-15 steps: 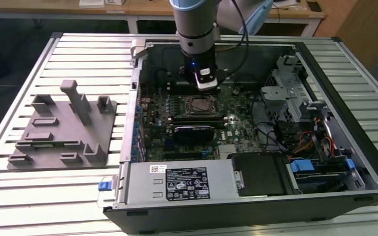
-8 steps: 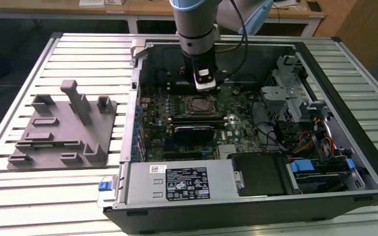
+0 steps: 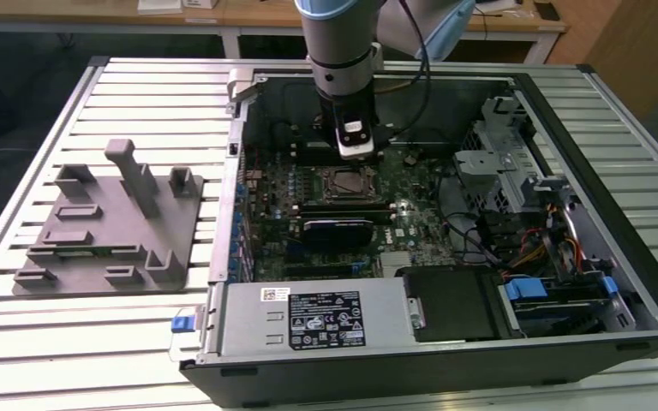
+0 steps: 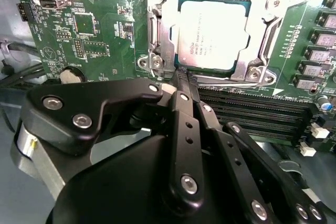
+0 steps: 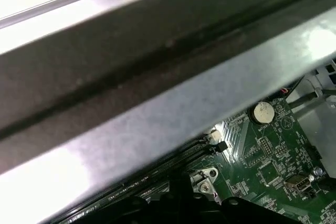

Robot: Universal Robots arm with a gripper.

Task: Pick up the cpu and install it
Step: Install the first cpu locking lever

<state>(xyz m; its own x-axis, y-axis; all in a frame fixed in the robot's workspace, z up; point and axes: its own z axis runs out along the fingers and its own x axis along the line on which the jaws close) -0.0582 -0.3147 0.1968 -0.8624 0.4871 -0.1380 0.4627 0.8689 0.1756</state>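
Open computer case lying flat on a slatted metal table. Arm reaching straight down into the case, gripper hanging just above the green board, close beside the socket. In the second wrist view, gripper fingers pressed together at a narrow tip, nothing between them. Chip just beyond that tip: silvery square plate, seated flat inside the metal socket frame, apart from the fingers, no contact visible. Frame down around the chip edges. Dark memory slots directly beside the fingers, running alongside the socket. Coin battery on the board off to the gripper's other side; same battery seen in the first wrist view, past a broad grey metal wall of the case. Grey moulded fixture on the table outside the case, well apart from the gripper, toward the exterior view's left. Power supply box with a label at the near end of the case, cables and drive bays toward the exterior view's right.
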